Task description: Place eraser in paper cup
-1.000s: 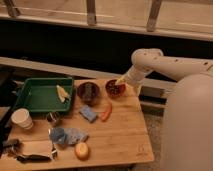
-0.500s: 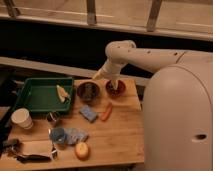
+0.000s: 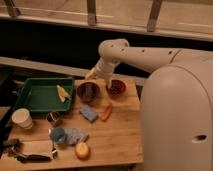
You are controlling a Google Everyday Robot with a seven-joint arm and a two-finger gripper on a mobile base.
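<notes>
Looking at the wooden surface (image 3: 120, 135), the gripper (image 3: 92, 75) is way up at the back edge, on the end of the white arm (image 3: 130, 54) that reaches in from the right. It sits just behind the dark bowl (image 3: 88, 92), a bit left of the reddish bowl (image 3: 116, 87), and near the back right corner of the green tray (image 3: 35, 95). Honestly I can't tell whether the jaws are open or closed from this angle.

The eraser (image 3: 11, 144) is at the other end of things. As far as I can make out, it's the small dark block down in the front left corner of the surface, right by the edge. That puts it well apart from the jaws, with the small metal cup roughly between the two. The paper cup (image 3: 22, 118) stands upright just behind the eraser, at the left edge and in front of the tray. So the eraser is near the cup but outside it.

Other stuff:
- A small metal cup (image 3: 52, 118) stands to the right of the paper cup.
- A blue sponge (image 3: 89, 113) lies in front of the dark bowl, with a long orange-red thing (image 3: 106, 111) just beside it.
- A crumpled blue cloth (image 3: 65, 135) lies further forward, and a round yellow fruit (image 3: 82, 150) is just in front of it.
- A yellowish piece (image 3: 62, 93) lies in the right side of the tray.
</notes>
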